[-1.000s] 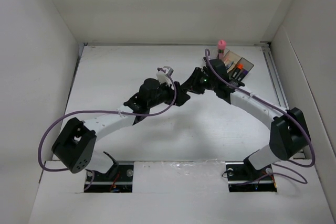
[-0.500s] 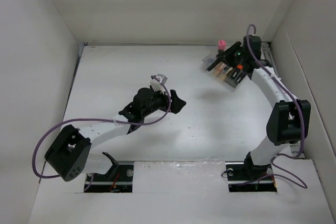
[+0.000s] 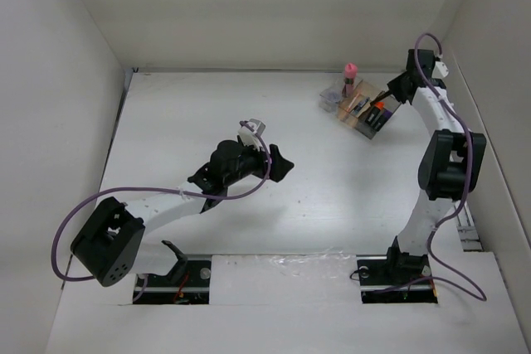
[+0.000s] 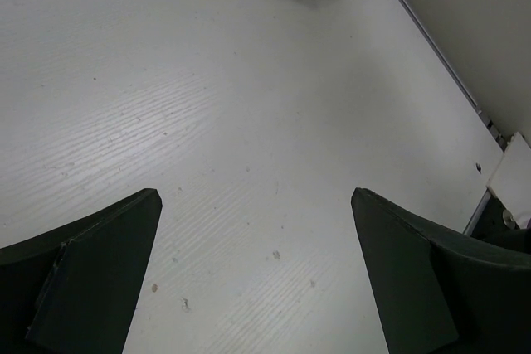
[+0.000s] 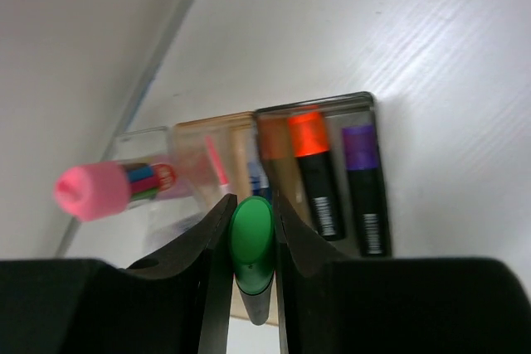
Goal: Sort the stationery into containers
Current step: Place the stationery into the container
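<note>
The right pincer is closing narrowly on the green-ended marker, its two fingers pressing the barrel from both sides with the green tip poking out between them. I am holding that marker in the air at the right side of the tray, and it is not yet sitting in any compartment.

Beyond the tip, the tray is lying on the white table, close to the far right corner. Its smoky grey compartment is holding the orange-ended marker and the purple-ended marker, lying side by side and parallel. The tan compartment next to it is holding the pink-red pen and the blue-white pen, both partly hidden behind my fingers. The clear compartment at the far end is holding the pink-capped bottle, which the overhead camera is showing upright.

The left pincer is gaping fully and gripping nothing, hanging over the middle of the table, well apart from the tray, whose corner is just showing at the top of its view.

I am judging the sort to be nearly done: five pieces are lying in compartments, and the green one is looking like the last, most likely going beside its two fellows in the smoky section. I am not seeing any loose stationery on the table in these views.
</note>
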Controlling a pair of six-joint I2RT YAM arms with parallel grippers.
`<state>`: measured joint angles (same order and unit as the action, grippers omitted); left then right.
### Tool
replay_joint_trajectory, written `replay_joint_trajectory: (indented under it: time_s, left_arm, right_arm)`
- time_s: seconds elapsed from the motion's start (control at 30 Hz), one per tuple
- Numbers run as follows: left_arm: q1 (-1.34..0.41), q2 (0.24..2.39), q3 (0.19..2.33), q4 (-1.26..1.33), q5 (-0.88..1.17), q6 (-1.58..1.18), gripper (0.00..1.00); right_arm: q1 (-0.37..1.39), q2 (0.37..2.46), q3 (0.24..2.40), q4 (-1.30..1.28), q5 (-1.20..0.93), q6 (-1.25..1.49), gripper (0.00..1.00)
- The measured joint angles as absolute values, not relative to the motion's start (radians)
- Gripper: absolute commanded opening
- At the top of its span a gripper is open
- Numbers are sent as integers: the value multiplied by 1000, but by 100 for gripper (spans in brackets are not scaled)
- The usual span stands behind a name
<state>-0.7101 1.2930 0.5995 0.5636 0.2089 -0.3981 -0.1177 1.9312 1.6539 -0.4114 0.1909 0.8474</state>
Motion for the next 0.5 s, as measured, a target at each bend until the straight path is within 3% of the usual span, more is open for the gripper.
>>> replay_joint_trajectory:
  time_s: [0.2,0.27,0.5]
  left_arm:
    - [-710,1295,599,564,210,-397,100]
    - [-710,1295,599,564,209,-397,100]
    - [-710,1296,599,564,209,-397,100]
  right_arm:
    - [-117,1942,1654,-453,258,822,7]
    - [-117,1943,1654,-458,271,816,17]
    - [-104,1995,1663,-468,290,811,32]
